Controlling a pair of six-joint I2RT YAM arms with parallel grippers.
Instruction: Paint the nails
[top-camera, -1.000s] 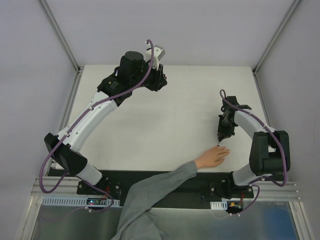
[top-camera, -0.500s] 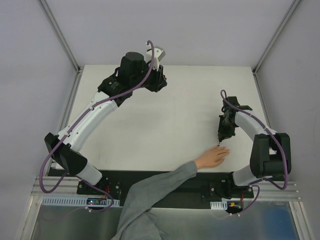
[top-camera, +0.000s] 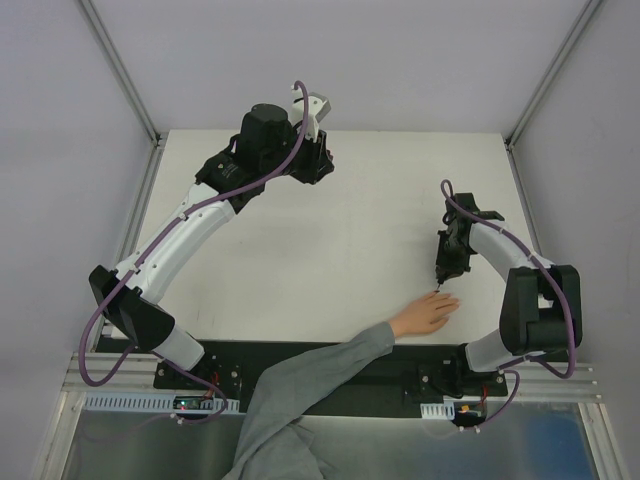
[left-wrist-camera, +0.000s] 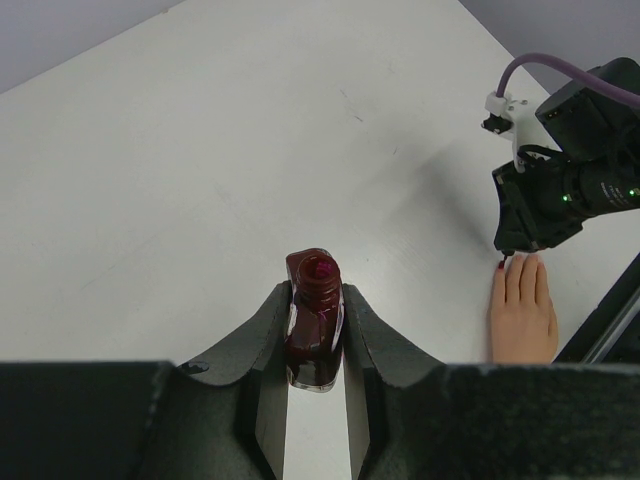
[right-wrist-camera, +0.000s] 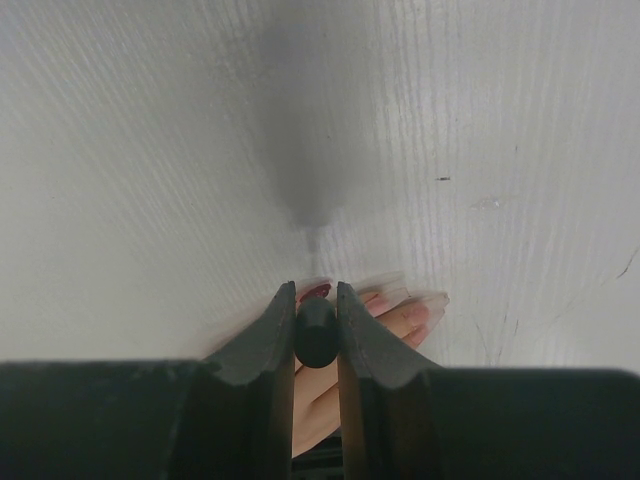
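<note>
My right gripper (right-wrist-camera: 316, 300) is clenched on the brush (right-wrist-camera: 316, 335), tip at the nails (right-wrist-camera: 418, 312) of the hand (top-camera: 425, 313), counter (top-camera: 330, 250) 5 o'clock. One nail looks red and the others bare, so most is left. My left gripper (left-wrist-camera: 316, 300) grasps the bottle (left-wrist-camera: 313, 345) at 11.

no text, label, brand, number or sign can be read anywhere in these views.
</note>
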